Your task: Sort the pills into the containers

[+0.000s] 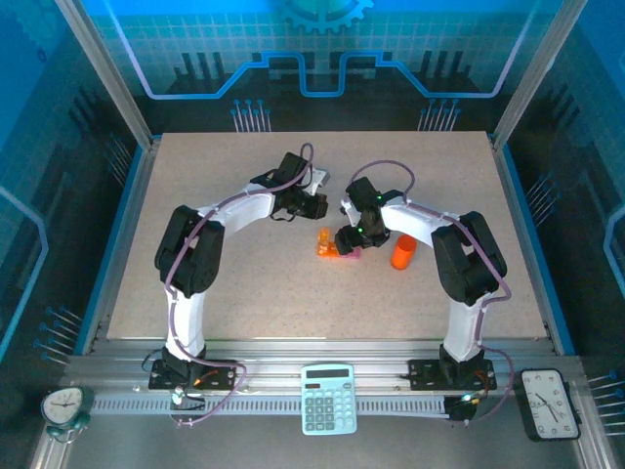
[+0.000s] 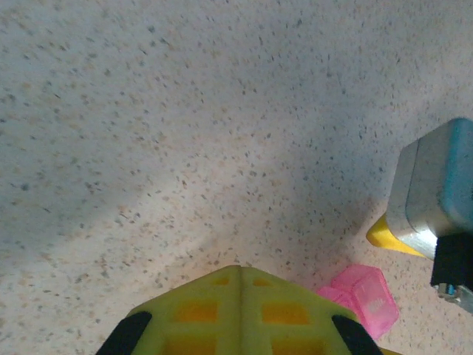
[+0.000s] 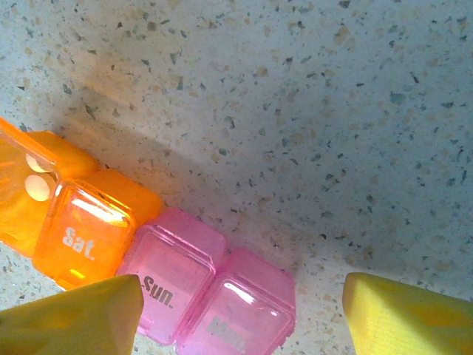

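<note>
Lying near mid-table: the containers [image 1: 333,246] are a short strip of joined square compartments in translucent plastic, orange at one end and pink-magenta at the other, flat on the surface between the two wrists.
Lids: glossy, with rounded corners. The orange lid [image 3: 85,237] reads "Sat." and the pink lid [image 3: 171,275] beside it reads "Sun."; the lettering on the next pink one is too blurred to read.
Pills: two small, pale, round pills [image 3: 33,176] show in the endmost orange compartment.
Right gripper [image 3: 240,316]: it hangs over the pink end of the strip with its blocky yellow fingers wide apart and clamped on nothing. One finger overlaps the corner of the "Sat." box in its own view, and the other is over bare table, clear of the pink plastic. Whether either one touches the strip cannot be told.
Left gripper [image 2: 240,281]: it sits just beyond the strip, with yellow waffle-patterned fingers pressed together along a straight seam and nothing between them. A pink compartment sits at the lower right of its view.
Tabletop [image 1: 244,293]: pale, matte and stone-like, flecked with dark and tan specks.
Orange bottle [image 1: 402,252]: a small cylinder just right of the strip, not touching it.
Calculator [image 1: 328,398]: pale teal and flat — it lies on the ribbed metal rail between the arm bases.
Clocks: a round green alarm clock [image 1: 63,405] stands at the near left corner, and a black-framed clock [image 1: 550,403] with a white face at the near right.
</note>
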